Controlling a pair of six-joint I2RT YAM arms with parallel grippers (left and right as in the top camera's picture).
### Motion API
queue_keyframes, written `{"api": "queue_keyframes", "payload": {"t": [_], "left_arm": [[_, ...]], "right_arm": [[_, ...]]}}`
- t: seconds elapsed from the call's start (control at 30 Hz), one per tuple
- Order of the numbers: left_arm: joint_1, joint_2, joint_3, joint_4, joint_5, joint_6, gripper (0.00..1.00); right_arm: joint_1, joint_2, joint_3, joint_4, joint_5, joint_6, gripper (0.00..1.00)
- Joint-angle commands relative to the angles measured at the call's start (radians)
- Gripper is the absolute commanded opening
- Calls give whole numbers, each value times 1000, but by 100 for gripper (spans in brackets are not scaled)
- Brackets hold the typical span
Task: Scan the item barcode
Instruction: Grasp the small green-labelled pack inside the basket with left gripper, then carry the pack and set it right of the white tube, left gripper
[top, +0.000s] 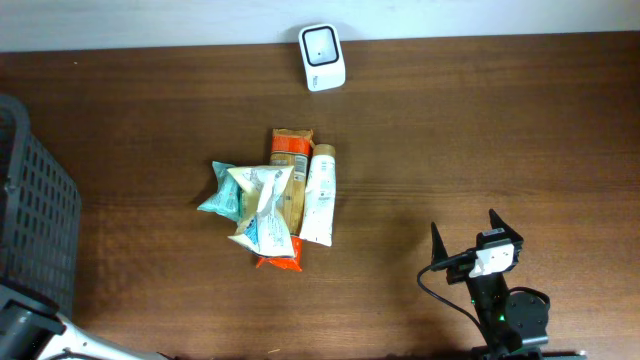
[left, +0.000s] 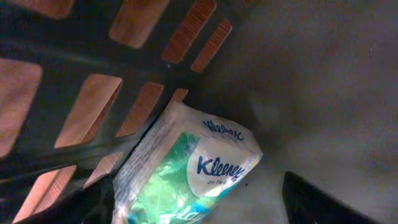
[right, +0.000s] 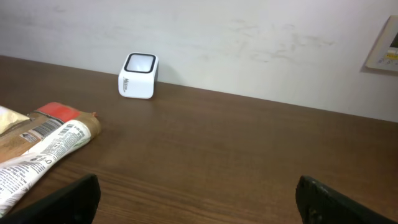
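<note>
As Kleenex pack (left: 186, 177) abuts basket wall (left: 74, 50), left fingers (left: 323, 202) spread; right fingers (right: 339, 200) spread.

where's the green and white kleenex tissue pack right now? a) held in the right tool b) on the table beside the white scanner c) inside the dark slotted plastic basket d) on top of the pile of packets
C: the left wrist view shows the green and white Kleenex tissue pack lying on the floor of the dark slotted plastic basket, close by its slotted wall.
</note>
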Motion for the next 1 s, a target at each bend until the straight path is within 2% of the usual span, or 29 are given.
{"api": "queue_keyframes", "payload": {"t": [0.0,0.07,0.13,0.17,0.23,0.3,0.47,0.53,0.63,0.73,0.77,0.83,0.9,0.93,0.97], "left_arm": [[7,58,23,7,3,33,69],[7,85,17,-5,3,33,61],[7,89,16,-14,3,32,41],[7,89,17,-14,3,32,36],[7,87,18,-18,3,32,18],[3,80,18,-33,4,23,9],[-41,-12,26,-45,4,-79,8],[-71,-99,56,-45,7,-156,4],[-116,-243,105,-44,66,-195,1],[-161,-408,151,-31,253,-315,4],[-188,-483,154,-29,375,-370,7],[-231,-555,154,-58,541,-397,13],[-336,-608,154,-165,707,-399,10],[-393,-609,154,-213,735,-399,8],[-508,-603,145,-299,744,-399,7]], "right_arm": [[-6,-6,-7,-2,9,8,99],[-6,-6,-7,-2,9,8,99],[-6,-6,-7,-2,9,8,99],[-6,-6,-7,-2,9,8,99],[-6,-6,-7,-2,9,8,99],[-6,-6,-7,-2,9,8,99],[-6,-6,-7,-2,9,8,99],[-6,-6,-7,-2,9,8,99],[-6,-6,-7,-2,9,8,99],[-6,-6,-7,-2,9,8,99],[-6,-6,-7,-2,9,8,99],[-6,-6,-7,-2,9,8,99],[-6,-6,-7,-2,9,8,99],[-6,-6,-7,-2,9,8,99],[-6,-6,-7,-2,9,8,99]]}}
